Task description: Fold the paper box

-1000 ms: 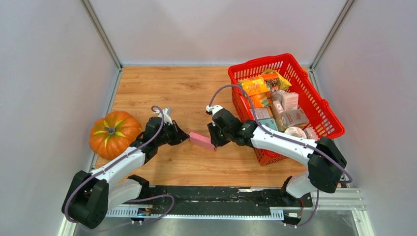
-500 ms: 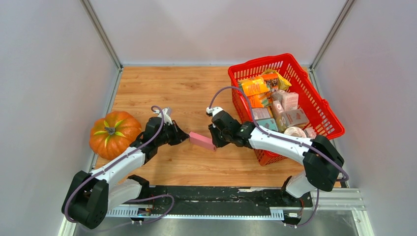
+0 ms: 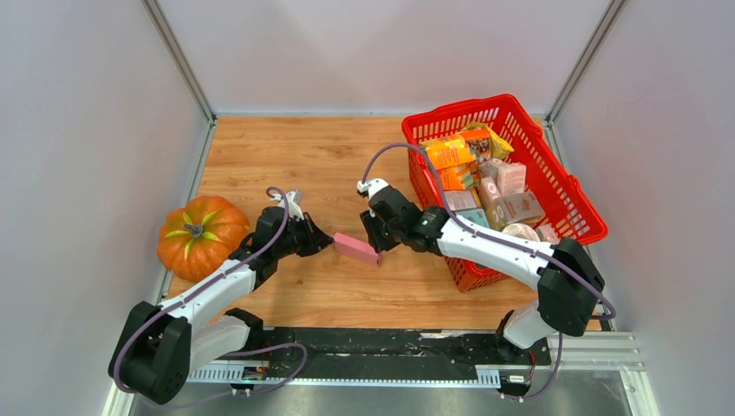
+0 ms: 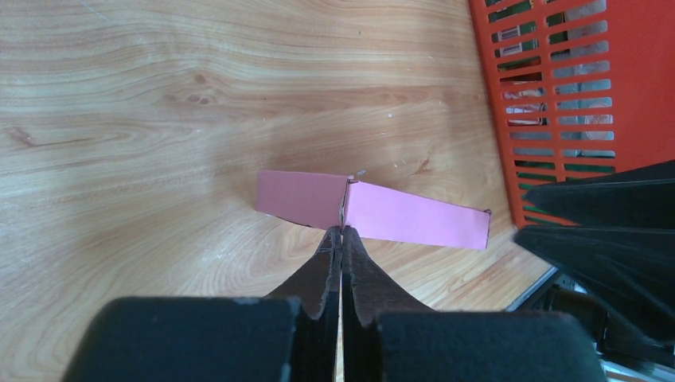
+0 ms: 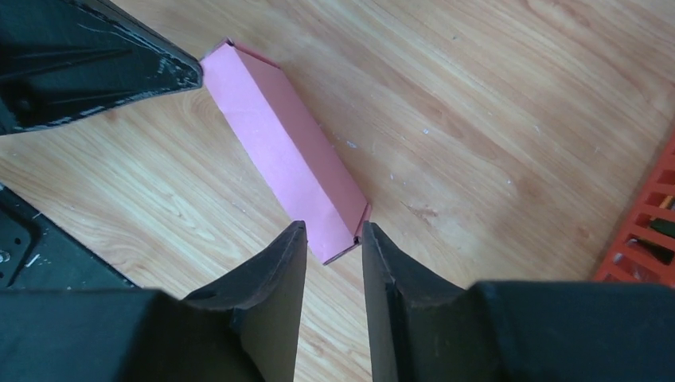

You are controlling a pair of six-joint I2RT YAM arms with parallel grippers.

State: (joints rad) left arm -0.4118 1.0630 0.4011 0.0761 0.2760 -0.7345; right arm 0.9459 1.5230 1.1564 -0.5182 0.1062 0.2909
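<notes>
The paper box (image 3: 356, 249) is a small flat pink carton held just over the wooden table between the two arms. My left gripper (image 3: 328, 241) is shut on the box's left end; in the left wrist view its tips (image 4: 342, 232) pinch an edge where two pink panels (image 4: 382, 211) meet. My right gripper (image 3: 374, 245) is at the box's right end. In the right wrist view its jaws (image 5: 333, 231) stand apart, the carton's (image 5: 286, 151) near corner just beyond them, by the right fingertip (image 5: 374, 239).
An orange pumpkin (image 3: 202, 236) sits at the left beside the left arm. A red basket (image 3: 459, 108) full of grocery packets stands at the right, right behind the right arm; its wall shows in the left wrist view (image 4: 621, 79).
The right gripper has shifted slightly left and farther along the box's right end, and its jaws widened a little. The left gripper and the box have stayed put.
</notes>
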